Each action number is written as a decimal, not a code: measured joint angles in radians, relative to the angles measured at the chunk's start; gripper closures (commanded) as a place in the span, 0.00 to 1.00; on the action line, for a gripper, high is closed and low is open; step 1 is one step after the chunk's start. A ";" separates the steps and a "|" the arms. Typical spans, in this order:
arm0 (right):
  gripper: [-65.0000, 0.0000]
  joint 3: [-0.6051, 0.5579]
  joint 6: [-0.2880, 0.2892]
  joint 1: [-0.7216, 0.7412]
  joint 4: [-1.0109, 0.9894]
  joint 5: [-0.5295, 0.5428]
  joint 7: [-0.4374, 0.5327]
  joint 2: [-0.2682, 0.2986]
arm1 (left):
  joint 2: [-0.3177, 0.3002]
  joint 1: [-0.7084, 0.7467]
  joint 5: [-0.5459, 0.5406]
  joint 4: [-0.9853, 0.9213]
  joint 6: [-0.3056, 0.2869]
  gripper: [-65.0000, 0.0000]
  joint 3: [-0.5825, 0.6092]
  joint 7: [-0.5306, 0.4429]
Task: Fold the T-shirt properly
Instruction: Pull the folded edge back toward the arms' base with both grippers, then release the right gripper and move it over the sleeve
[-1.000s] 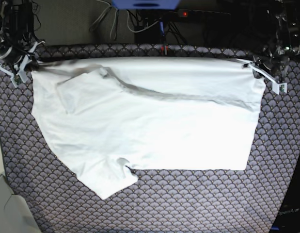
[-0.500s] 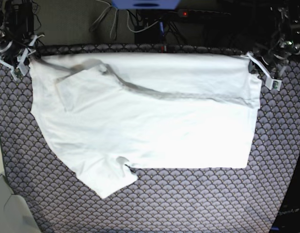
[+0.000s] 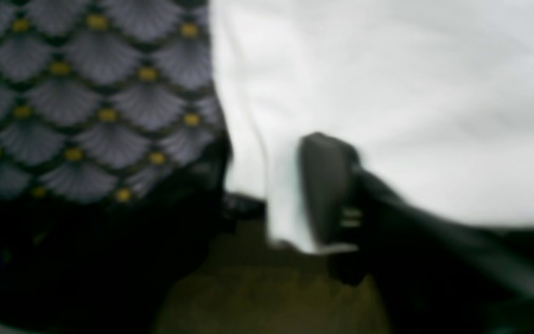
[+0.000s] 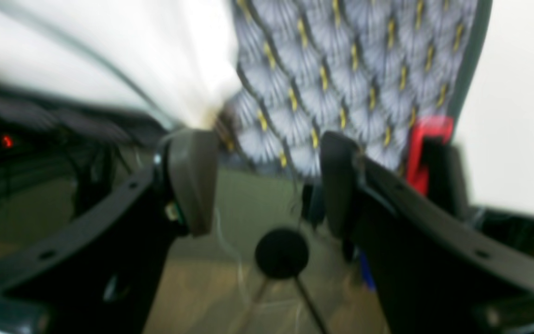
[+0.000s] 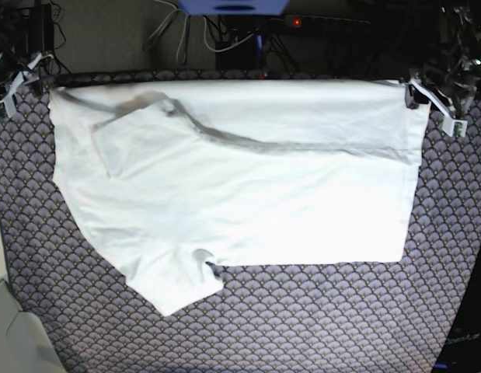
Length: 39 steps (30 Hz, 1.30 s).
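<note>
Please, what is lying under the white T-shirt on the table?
Under the T-shirt lies a table cover with a grey fan-scale pattern and yellow dots, visible all around the shirt. Whether anything else lies beneath the cloth cannot be seen, because the shirt covers it.

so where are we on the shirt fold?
Done: one lengthwise fold. The T-shirt lies flat on the patterned table cover, its far edge doubled over along a grey seam line.
In hand: the right tool stands open, empty, off the cloth. The left tool sits at the far corner; its grip is unclear.
Left: near sleeve sticks out; no crosswise fold.
</note>
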 measured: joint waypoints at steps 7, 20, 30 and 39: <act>0.44 -0.006 0.001 -0.048 0.143 0.000 0.001 -0.064 | 0.002 0.000 -0.008 0.003 -0.003 0.00 0.000 0.000; 0.44 -0.198 0.001 -0.040 0.143 -0.002 -0.003 -0.097 | 0.074 0.011 -0.002 0.103 -0.004 0.00 -0.131 0.000; 0.44 -0.343 -0.003 0.010 0.143 -0.002 0.005 -0.095 | 0.107 0.016 -0.003 0.100 -0.004 0.00 -0.131 0.006; 0.44 -0.504 -0.002 0.039 0.143 -0.007 0.002 -0.040 | 0.105 0.024 -0.005 0.101 -0.004 0.00 -0.132 0.001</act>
